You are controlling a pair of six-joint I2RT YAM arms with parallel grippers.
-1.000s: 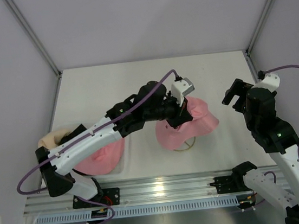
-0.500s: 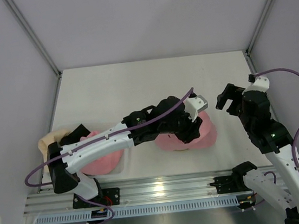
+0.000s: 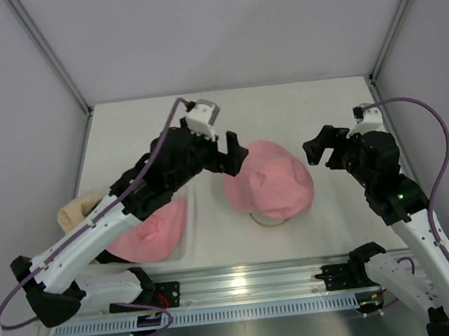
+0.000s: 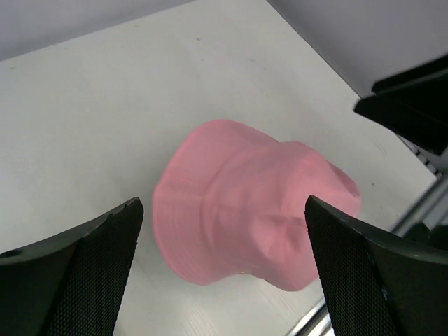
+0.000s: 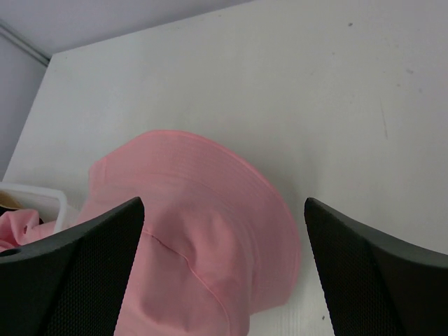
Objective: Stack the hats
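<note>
A pink hat [image 3: 268, 186] lies crown up on a stand in the middle of the table, free of both grippers. A thin beige edge [image 3: 270, 222] peeks out under its near side. My left gripper [image 3: 228, 153] hangs open just above and left of this hat [image 4: 252, 210], nothing between its fingers [image 4: 105, 259]. My right gripper [image 3: 325, 147] is open too, off the hat's right side, looking down at it [image 5: 203, 238]. A second pink hat [image 3: 146, 231] and a beige hat [image 3: 74, 211] lie at the left in the tray.
The clear shallow tray [image 3: 192, 213] stands at the near left, its white rim [image 5: 49, 197] showing in the right wrist view. The enclosure's walls and corner posts ring the table. An aluminium rail [image 3: 238, 281] runs along the near edge.
My left gripper opened and let go of the pink hat, then drew back up and to the left. The hat settled on the stand. My right gripper edged left toward it.
</note>
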